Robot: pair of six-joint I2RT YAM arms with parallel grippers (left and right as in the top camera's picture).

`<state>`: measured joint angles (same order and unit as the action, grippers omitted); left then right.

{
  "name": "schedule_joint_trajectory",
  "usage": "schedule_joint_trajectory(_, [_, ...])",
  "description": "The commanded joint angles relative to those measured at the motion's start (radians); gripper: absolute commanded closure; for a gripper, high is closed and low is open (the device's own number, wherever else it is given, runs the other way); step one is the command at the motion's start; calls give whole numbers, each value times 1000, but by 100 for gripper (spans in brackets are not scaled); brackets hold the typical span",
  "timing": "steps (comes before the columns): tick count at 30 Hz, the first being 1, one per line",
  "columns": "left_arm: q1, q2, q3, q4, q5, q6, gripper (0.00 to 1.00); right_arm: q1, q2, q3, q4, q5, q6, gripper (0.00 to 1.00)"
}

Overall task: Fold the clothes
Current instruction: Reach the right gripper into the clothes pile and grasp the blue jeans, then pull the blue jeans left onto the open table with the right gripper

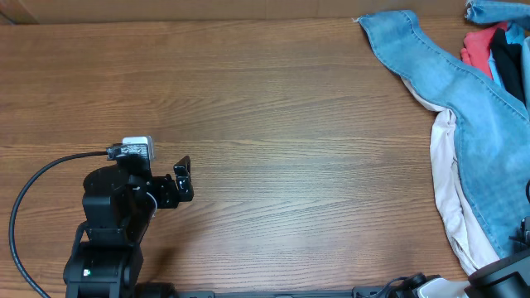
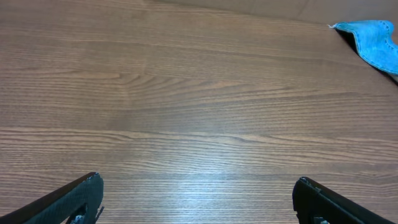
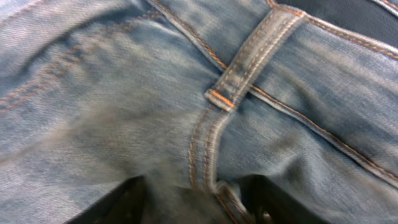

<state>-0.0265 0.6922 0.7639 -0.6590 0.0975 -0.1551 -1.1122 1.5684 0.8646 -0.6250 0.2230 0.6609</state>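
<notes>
Light blue jeans (image 1: 476,108) lie sprawled along the right side of the table (image 1: 273,124), one leg reaching the far edge. The rest is draped over a beige garment (image 1: 445,182), and red (image 1: 478,45) and black (image 1: 507,60) garments are bunched at the far right corner. We see the right gripper (image 3: 199,202) down on the denim beside a belt loop (image 3: 249,59) at the waistband. Its fingers stand apart with a seam between them; whether they have a hold we cannot tell. The left gripper (image 2: 198,186) hovers wide open over bare wood at the near left, well apart from the cloth. We judge no fold yet made: the step in hand is taking hold to draw the jeans out flat. The next move calls for a firm pinch on denim alone, leaving the beige garment behind. We find no brand, label or legible writing
</notes>
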Motion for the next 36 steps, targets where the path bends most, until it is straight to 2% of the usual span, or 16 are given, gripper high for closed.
schedule_joint_trajectory(1, [-6,0,24,5,0,-7,0,-3,13,-7,47,-102,-46,70])
schedule_joint_trajectory(2, [-6,0,24,5,0,-7,0,-3,13,-7,50,-116,-45,81])
schedule_joint_trajectory(3, [-6,0,24,5,0,-7,0,-3,13,-7,49,-117,-45,96])
schedule_joint_trajectory(11, [-6,0,24,5,0,-7,0,-2,-4,22,13,-233,-67,96])
schedule_joint_trajectory(19, [-6,0,24,5,0,-7,0,80,-148,216,-144,-520,-135,96])
schedule_joint_trajectory(22, [-7,0,24,5,0,-7,0,189,-204,281,-211,-569,-166,96])
schedule_joint_trajectory(28, [-6,0,24,5,5,-11,0,506,-309,308,-299,-552,-197,96])
schedule_joint_trajectory(36, [-6,0,24,8,8,-11,0,947,-359,308,-225,-516,-158,96])
